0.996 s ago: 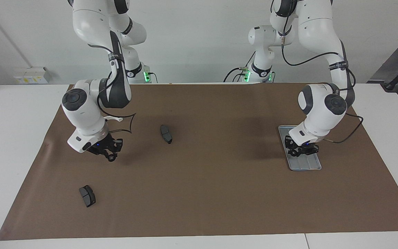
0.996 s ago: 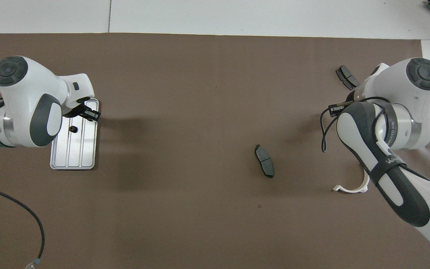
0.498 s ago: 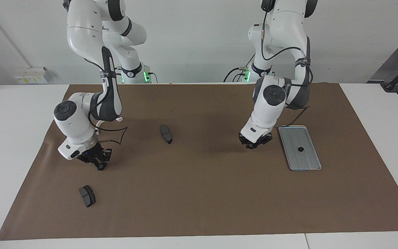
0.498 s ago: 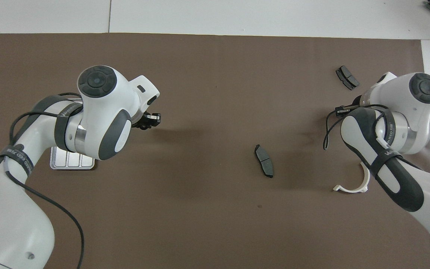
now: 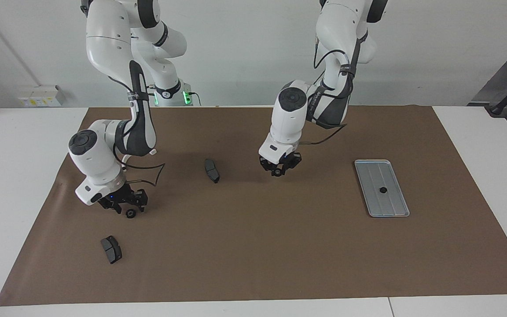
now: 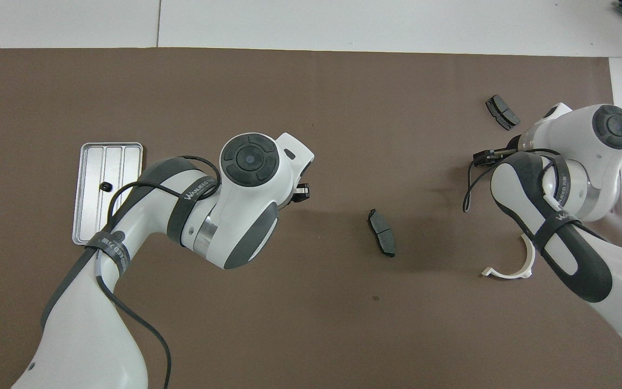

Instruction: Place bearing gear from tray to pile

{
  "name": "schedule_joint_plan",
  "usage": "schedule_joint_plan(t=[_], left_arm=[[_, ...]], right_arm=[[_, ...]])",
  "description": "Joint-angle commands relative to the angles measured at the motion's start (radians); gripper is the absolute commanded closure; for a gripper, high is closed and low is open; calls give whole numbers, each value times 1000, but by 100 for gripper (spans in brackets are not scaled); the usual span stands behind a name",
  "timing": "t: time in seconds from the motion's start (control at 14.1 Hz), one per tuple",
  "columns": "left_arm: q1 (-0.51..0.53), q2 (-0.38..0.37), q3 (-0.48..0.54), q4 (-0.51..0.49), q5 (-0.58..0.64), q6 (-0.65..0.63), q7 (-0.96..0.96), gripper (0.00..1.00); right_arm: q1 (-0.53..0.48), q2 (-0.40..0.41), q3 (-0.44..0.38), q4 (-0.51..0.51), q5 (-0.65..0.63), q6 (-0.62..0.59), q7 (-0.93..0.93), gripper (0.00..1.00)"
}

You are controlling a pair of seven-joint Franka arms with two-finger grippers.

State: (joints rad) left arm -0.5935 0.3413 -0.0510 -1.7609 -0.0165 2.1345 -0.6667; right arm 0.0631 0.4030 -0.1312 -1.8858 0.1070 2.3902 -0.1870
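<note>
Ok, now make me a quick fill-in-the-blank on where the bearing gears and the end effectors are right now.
1. The tray holds exactly ___ bearing gear.
2. The left end effector, shut on a second gear, hangs over the brown ___, not the tray.
3. A third gear lies on the mat under the open ___ end effector.
4. The dark brake pads on the mat number ___.

Missing words: one; mat; right; two.

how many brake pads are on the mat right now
2 in view: one brake pad near the mat's middle, one at the right arm's end, farther from the robots. The arms may hide others.
</note>
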Motion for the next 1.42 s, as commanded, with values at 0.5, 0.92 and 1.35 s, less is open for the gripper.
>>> schedule_joint_plan(t=[0.5,0.92,1.35], left_arm=[[-38,25,16,29,-37,56,-50,32],[87,12,17,50,-31,-22,66,39],[364,-2,23,29,-31,-116,606,45]], right_arm=[[81,-199,15,28,13,-227,131,0],[266,-204,16,30,13,-229,361,0],[518,-119,16,37,-13,-97,625,0]])
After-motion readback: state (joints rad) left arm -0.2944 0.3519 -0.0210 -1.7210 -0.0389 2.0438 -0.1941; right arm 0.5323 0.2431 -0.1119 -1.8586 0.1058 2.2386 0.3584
